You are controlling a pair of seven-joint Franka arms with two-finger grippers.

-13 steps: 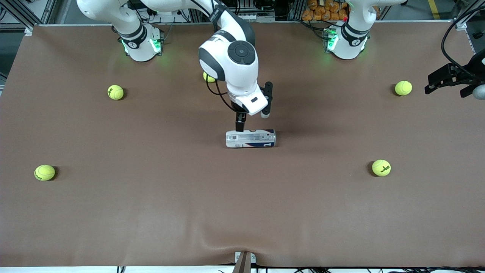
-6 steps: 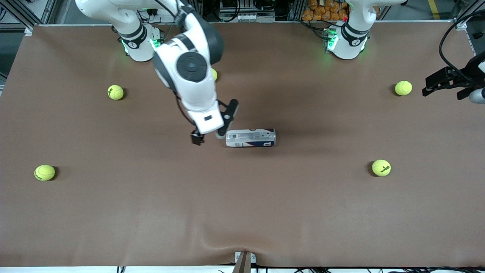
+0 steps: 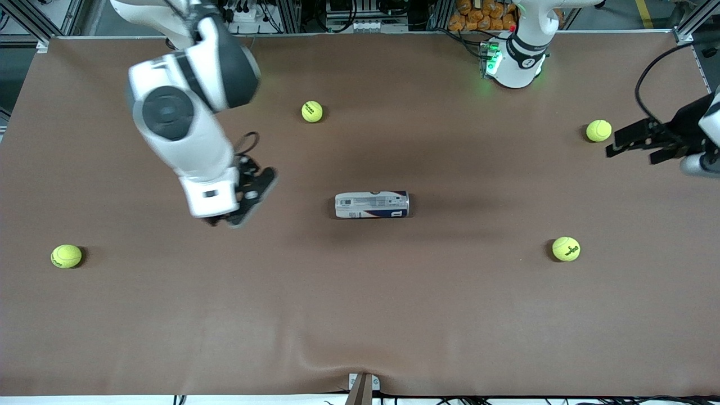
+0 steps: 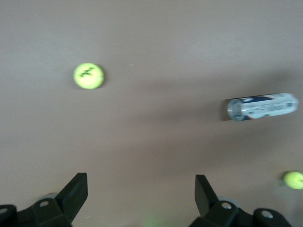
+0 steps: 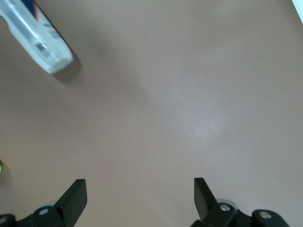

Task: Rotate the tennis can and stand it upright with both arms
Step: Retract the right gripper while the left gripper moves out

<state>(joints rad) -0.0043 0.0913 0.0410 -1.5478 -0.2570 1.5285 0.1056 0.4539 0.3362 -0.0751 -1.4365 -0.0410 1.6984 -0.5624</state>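
The tennis can [image 3: 372, 205] lies on its side in the middle of the brown table [image 3: 360, 315], its long axis running along the table. It also shows in the left wrist view as a clear tube [image 4: 262, 107] and at a corner of the right wrist view [image 5: 35, 38]. My right gripper [image 3: 233, 216] hangs open over bare table, off the can's end on the right arm's side, touching nothing. My left gripper [image 3: 630, 153] is open and empty over the left arm's end of the table. Both pairs of fingers [image 4: 75, 189] [image 5: 75, 191] stand wide apart.
Tennis balls lie scattered: one [image 3: 312, 111] toward the bases, one [image 3: 598, 130] beside my left gripper, one [image 3: 566, 248] and one [image 3: 66, 256] nearer the front camera at either end. The left wrist view shows two balls [image 4: 88, 76] [image 4: 293, 179].
My right arm has swung from over the can toward its own end of the table, its gripper still open. The left gripper has edged inward. The can has not moved.
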